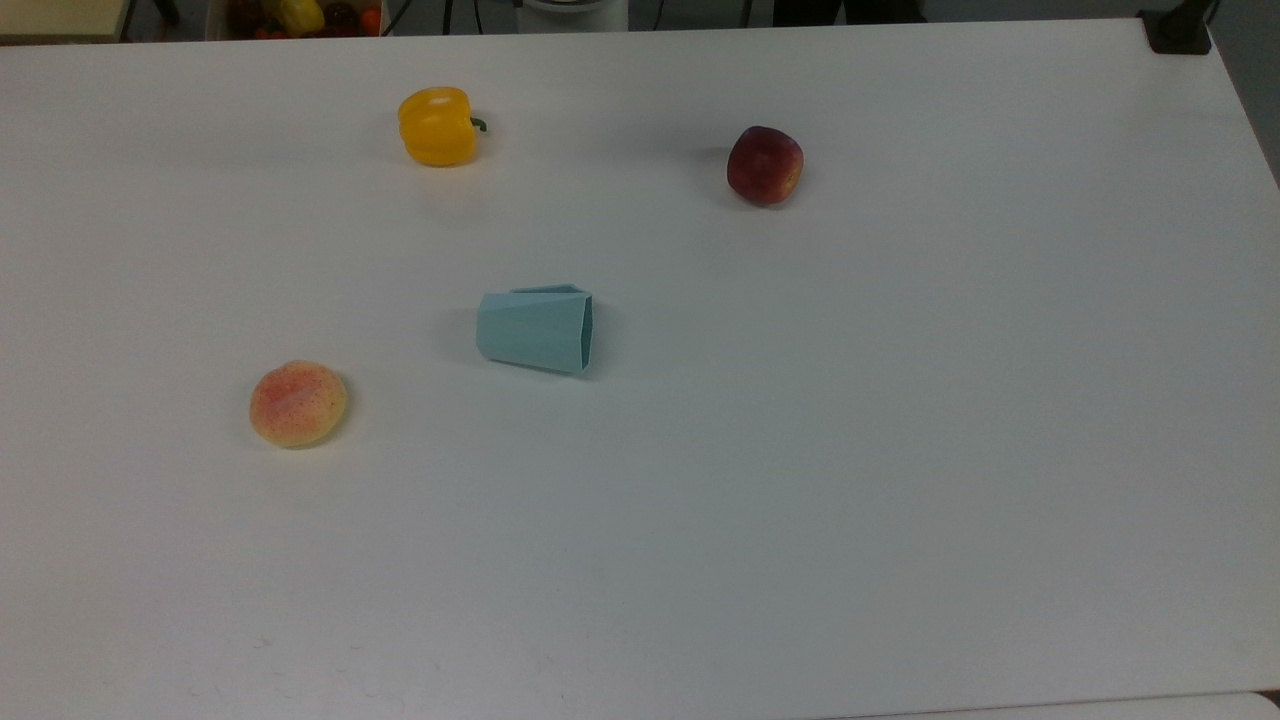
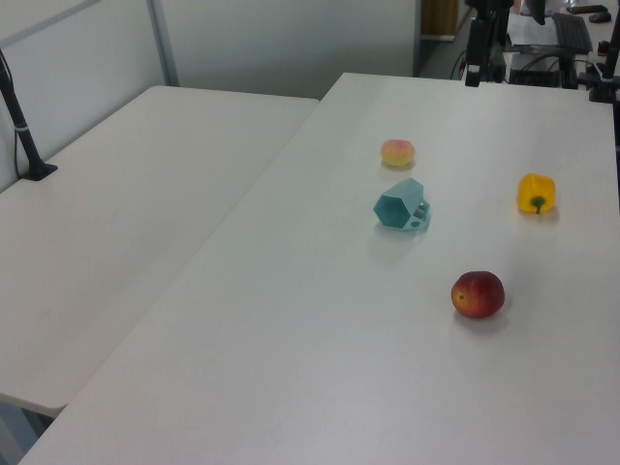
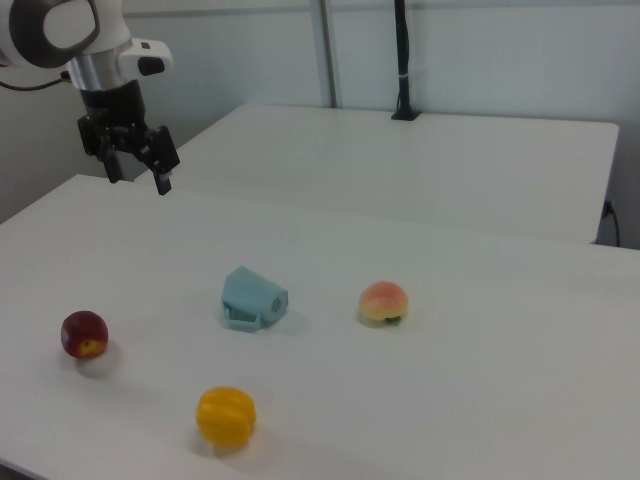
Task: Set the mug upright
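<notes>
Overhead, the end effector (image 3: 139, 176) hangs open, fingers pointing down, well apart from the toppled mug (image 3: 253, 298).

My arm (image 3: 60, 30), at the upper left of the right view, was glossy white and rounded, with a large dark grey disc on the joint cap. Below it ran a short silver-grey band and a small white block with a dark end. My gripper (image 3: 140, 178) was all black, blocky, with two slim black fingers (image 3: 163, 180) set apart.
</notes>
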Controlling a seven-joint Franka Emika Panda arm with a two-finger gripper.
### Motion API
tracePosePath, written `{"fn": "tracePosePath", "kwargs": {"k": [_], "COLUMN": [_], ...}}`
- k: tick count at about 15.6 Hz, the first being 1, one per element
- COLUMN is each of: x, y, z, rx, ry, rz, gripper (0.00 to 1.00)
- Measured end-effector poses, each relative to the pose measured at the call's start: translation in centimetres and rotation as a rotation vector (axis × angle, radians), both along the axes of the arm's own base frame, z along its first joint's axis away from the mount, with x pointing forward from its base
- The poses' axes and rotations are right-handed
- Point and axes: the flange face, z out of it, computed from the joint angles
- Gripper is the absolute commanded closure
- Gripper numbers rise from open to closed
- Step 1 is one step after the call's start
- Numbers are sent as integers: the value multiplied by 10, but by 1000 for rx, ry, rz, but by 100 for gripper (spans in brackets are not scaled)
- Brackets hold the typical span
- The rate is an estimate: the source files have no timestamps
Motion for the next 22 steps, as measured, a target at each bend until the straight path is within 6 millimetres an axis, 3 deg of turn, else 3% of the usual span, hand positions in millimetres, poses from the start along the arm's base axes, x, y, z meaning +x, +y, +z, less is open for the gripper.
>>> {"fn": "tracePosePath", "kwargs": {"k": [14,22], "x": [3,16], "y": [2,29], "z": [-9,-32], "rx": [-27,-128], "ry": [12,10], "rz": [10,-15], "gripper": [0,0]}}
